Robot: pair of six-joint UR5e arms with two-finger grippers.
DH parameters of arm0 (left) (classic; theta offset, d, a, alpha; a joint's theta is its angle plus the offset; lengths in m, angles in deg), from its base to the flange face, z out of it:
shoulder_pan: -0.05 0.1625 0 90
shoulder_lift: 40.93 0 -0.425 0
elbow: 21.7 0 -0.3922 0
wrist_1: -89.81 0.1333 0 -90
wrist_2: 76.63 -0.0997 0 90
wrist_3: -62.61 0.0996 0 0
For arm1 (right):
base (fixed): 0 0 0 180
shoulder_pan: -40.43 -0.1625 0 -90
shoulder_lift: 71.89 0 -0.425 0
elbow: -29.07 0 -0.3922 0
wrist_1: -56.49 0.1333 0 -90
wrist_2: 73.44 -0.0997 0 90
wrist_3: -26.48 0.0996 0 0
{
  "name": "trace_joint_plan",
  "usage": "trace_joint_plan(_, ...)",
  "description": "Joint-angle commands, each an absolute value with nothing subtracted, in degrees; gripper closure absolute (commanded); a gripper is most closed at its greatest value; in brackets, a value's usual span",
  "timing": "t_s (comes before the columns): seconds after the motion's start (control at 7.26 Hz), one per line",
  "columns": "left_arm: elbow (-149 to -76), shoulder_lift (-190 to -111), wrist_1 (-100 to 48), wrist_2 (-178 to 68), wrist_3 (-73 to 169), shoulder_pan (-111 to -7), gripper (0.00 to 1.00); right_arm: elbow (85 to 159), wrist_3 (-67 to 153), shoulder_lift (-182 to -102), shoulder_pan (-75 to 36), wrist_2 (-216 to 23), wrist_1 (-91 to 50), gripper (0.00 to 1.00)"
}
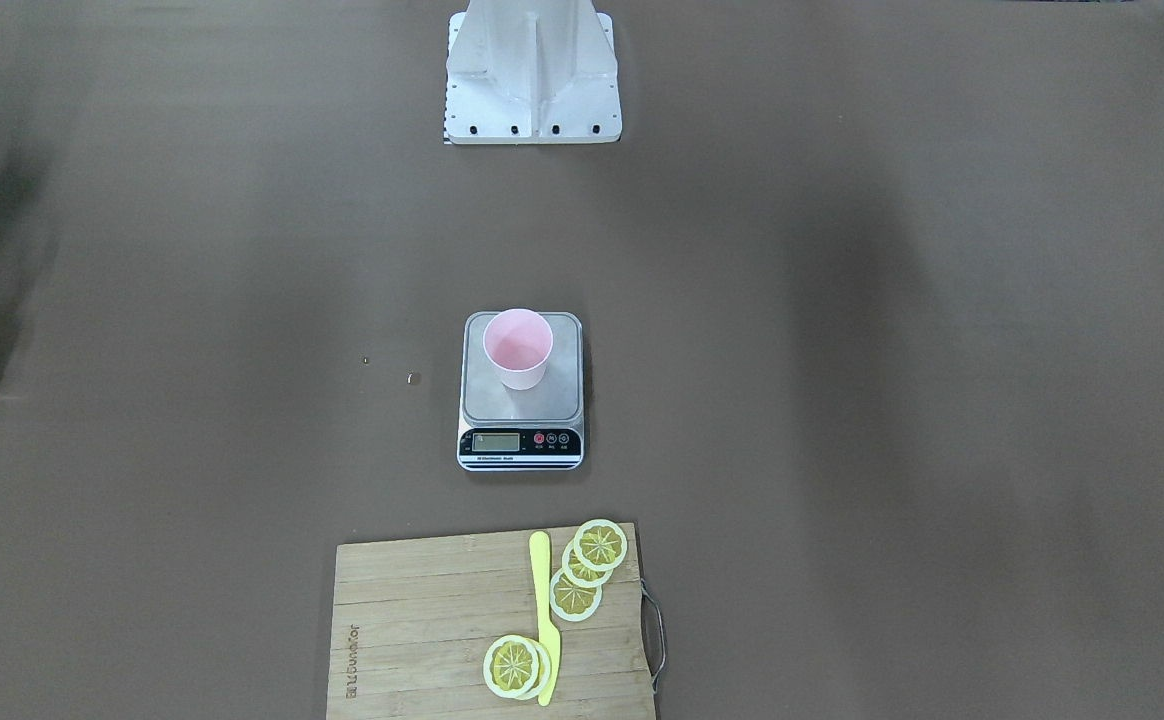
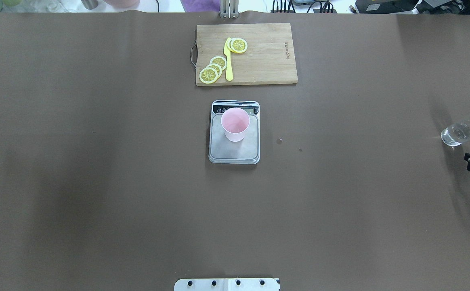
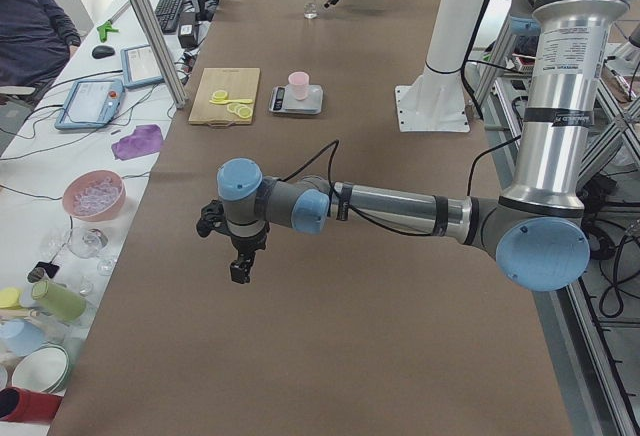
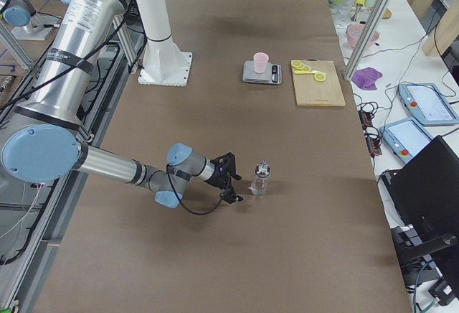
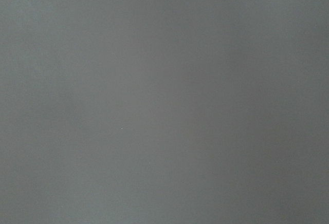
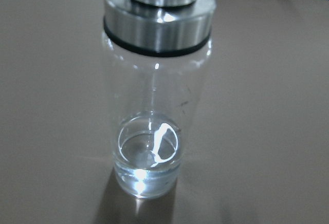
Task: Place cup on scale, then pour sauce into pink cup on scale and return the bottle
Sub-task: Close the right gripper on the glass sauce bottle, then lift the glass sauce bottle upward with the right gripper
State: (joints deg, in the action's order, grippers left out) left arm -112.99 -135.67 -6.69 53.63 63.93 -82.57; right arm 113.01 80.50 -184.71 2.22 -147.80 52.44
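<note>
On the scale stands the cup, so that step is done. Far to the scale's right the bottle stands upright on the tabletop, a little sauce at its bottom. My right pincer is open and empty beside it. Whether my left pincer is open or closed, I cannot tell. I judge the task nearly finished.

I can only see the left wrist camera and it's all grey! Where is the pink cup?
Observer: The cup stands upright on the scale.
Operator: Ooh! And where's the bottle?
Observer: The bottle stands upright far off on the robot's right side, away from the scale.
Operator: Is the robot holding it?
Observer: No. The right gripper sits beside it, jaws open, not touching.
</note>
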Motion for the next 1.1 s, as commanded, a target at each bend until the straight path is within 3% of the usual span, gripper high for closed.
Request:
trace_joint_plan(0.0, -113.02, -135.68, -6.78, 53.63, 63.93, -82.57, 0.02, 109.94, 80.44, -183.26, 4.30, -142.72, 56.14, 0.01)
trace_joint_plan(0.96, -113.02, -135.68, -6.78, 53.63, 63.93, -82.57, 0.02, 105.12, 78.51, -177.63, 4.92, -139.89, 58.58, 0.01)
